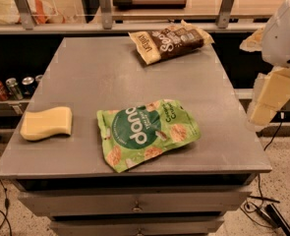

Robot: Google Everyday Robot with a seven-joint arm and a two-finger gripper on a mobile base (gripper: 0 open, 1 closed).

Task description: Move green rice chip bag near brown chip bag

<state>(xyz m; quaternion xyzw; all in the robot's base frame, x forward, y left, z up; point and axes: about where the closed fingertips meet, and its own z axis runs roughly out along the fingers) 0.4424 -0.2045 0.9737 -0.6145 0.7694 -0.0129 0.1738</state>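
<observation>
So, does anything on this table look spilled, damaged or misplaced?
Nothing spilled or damaged. The dark brown chip bag with cream ends seems to reach past the grey table at the back. The bright green crinkly rice chip bag lies flat in front. The gripper hangs right of the table.

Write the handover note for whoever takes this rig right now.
Gripper: beside the table's right edge, off the table top, touching neither bag.
Green rice chip bag: lying flat near the front of the table, about centre.
Brown chip bag: lying at the far edge, right of centre, well apart from the green one.
Yellow sponge: front left, not part of the job.
Done: nothing yet; the green bag is not grasped.
Left: reach in, grasp the green bag, carry it to the back and set it down beside the brown bag.
</observation>
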